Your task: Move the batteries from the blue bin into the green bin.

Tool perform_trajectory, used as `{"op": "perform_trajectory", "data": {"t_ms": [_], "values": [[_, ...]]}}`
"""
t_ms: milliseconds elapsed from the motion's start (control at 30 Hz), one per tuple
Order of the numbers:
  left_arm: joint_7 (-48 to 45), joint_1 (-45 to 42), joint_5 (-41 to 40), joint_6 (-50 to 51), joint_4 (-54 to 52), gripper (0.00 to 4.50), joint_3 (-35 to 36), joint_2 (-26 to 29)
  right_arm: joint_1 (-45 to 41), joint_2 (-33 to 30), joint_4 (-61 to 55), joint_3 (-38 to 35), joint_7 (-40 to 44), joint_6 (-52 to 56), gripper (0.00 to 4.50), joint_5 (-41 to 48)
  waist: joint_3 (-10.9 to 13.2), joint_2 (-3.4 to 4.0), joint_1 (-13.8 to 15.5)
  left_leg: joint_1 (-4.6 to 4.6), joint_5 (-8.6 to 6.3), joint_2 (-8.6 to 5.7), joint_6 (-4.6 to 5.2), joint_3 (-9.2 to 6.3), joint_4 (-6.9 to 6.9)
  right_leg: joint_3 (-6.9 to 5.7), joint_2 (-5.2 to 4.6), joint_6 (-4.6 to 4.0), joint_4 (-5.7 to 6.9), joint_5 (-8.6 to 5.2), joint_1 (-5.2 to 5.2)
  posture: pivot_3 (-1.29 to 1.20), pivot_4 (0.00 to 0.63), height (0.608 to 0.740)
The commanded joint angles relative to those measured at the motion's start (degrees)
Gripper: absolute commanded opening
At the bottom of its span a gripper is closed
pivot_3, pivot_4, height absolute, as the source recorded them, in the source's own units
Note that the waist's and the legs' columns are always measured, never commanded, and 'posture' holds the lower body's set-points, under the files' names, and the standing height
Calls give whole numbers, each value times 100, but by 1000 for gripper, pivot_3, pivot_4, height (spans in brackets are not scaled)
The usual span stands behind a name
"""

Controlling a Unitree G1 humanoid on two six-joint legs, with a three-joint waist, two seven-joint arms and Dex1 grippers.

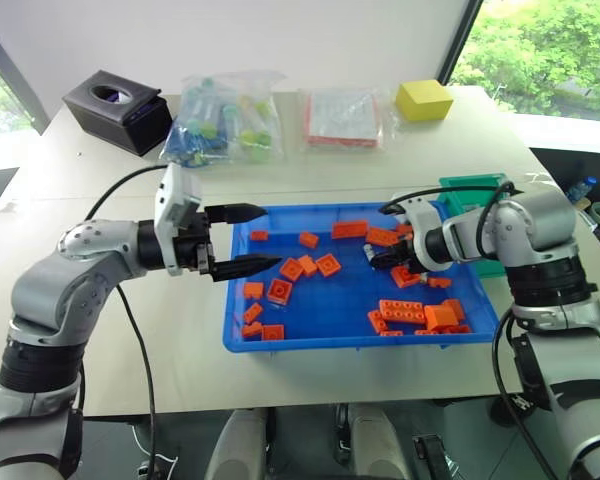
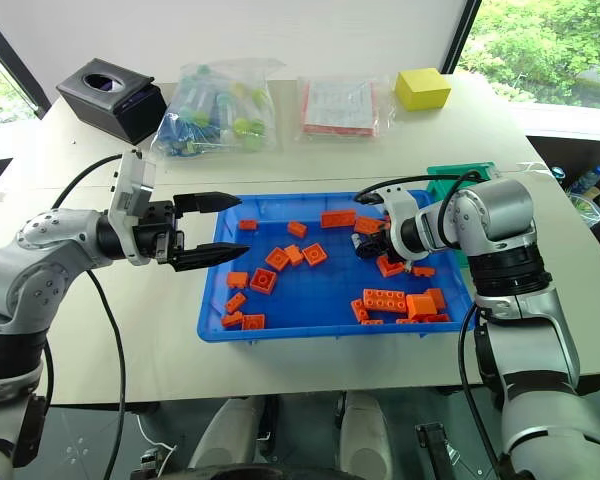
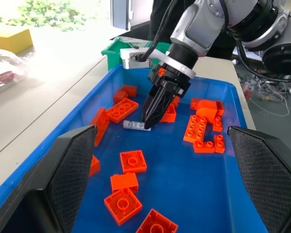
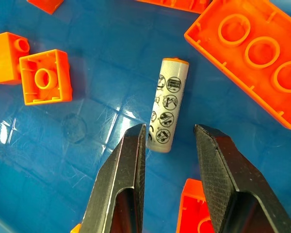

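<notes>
the right gripper [image 4: 167,145] is down inside the blue bin [image 1: 310,335], pointing steeply at the floor of it, its two fingers narrowed but with a gap between them. in the right wrist view one end of a battery [image 4: 169,111] lies in that gap, flat on the blue floor. the left finger looks to be at its side, the right one a little off it, so whether it is truly pinched cannot be told. nothing is lifted: the battery rests on the floor among orange bricks [image 1: 327,264], with one large brick [image 4: 252,53] just beside it.

the left gripper [image 1: 242,240] hangs level over the bin's left rim, fingers wide apart and empty.

the step in hand looks like the pick of this battery. judging from the pictures, the next move calls for the fingers to finish closing on the cylinder, taking it across its width, then a straight lift clear of the bricks before any sideways travel. the grip sits near one end, not the middle, so the battery may swing or slip as it rises.

the green bin [image 1: 467,185] stands just past the blue bin's far right corner, partly behind the right arm, so the carry should be short: up, over the rim, and a release above the green opening.
</notes>
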Motion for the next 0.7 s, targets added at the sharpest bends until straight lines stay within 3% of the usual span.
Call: {"op": "perform_trajectory", "data": {"t_ms": [33,200,300,367,700], "values": [[-47,-96,4,-110,-32,4500,77,0,-123,139,-163,-25,6,2,1605,-149,0,0,-1,0,0,0,0,0,0,0,0,0,0,0,0,0,150,692],[-72,-107,25,-138,16,4500,60,-14,-114,370,-348,146,50,-124,1605,-287,0,0,-39,0,0,0,0,-1,0,0,1,0,1,0,-1,0,150,692],[-89,-112,36,-149,29,4500,48,-20,-86,458,-387,173,55,-153,800,-366,0,0,-71,0,0,0,0,-2,0,0,1,0,1,0,0,0,150,692],[-96,-108,37,-144,23,4500,51,-22,-67,483,-416,156,70,-129,25,-402,0,0,-78,0,0,0,0,-2,0,0,0,0,1,0,0,0,150,692],[-211,-59,20,-107,-10,4500,55,-6,-21,153,-993,-484,19,38,26,92,1,1,-72,-1,0,0,0,-3,-1,0,0,0,1,0,-1,0,150,692]]}}
